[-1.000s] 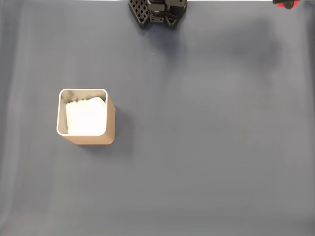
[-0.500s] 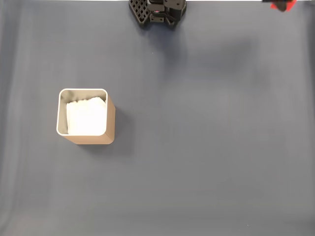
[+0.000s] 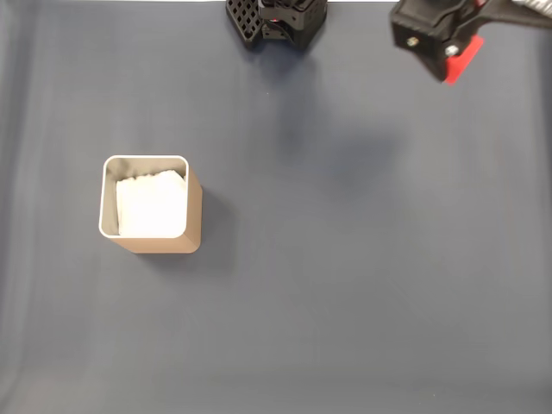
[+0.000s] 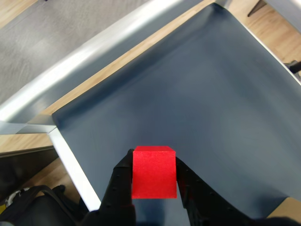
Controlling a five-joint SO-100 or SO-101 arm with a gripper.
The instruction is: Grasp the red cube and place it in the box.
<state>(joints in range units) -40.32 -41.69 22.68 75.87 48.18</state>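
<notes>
Gripping red cube [image 4: 154, 172], hand [image 4: 154, 188] above mat, box [image 3: 194, 216] apart.

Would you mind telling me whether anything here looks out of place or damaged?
Nothing stands out. The claw holds the red cube squarely above the mat, and the box stands upright and intact in the fixed view.

gripper [image 4: 154, 181] fingers cut off by the wrist view's bottom edge | red cube [image 3: 461, 59] partly hidden behind the gripper's black body in the fixed view | arm base [image 3: 276, 21] cropped at the top edge
</notes>
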